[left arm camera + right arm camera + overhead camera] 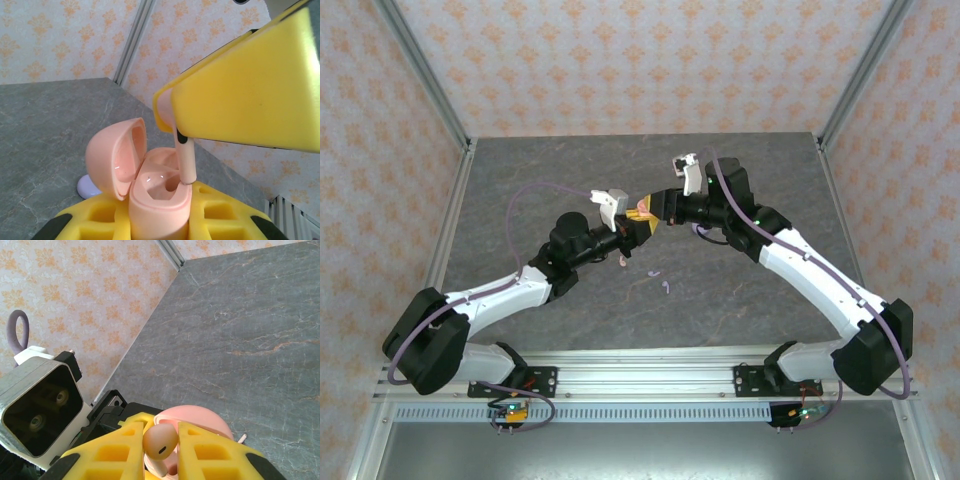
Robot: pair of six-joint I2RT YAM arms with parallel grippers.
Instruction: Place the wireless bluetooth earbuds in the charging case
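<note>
The pale pink charging case [160, 200] stands upright with its lid [117, 157] swung open, and my left gripper [160, 222] is shut on its base. My right gripper [161, 446] is shut on a pale pink earbud [160, 440]. The earbud's stem [186, 162] points down, its tip at the rim of the case's right socket. From above, both grippers meet over the table's middle, left [632, 229] and right [656, 206], with the case [641, 211] between them. Another pink earbud [623, 260] and two lilac earbuds [656, 273] [666, 288] lie on the table nearby.
A lilac case [89, 186] lies on the grey table [570, 180] behind the pink lid. Patterned walls and metal frame posts [425, 75] enclose the table on three sides.
</note>
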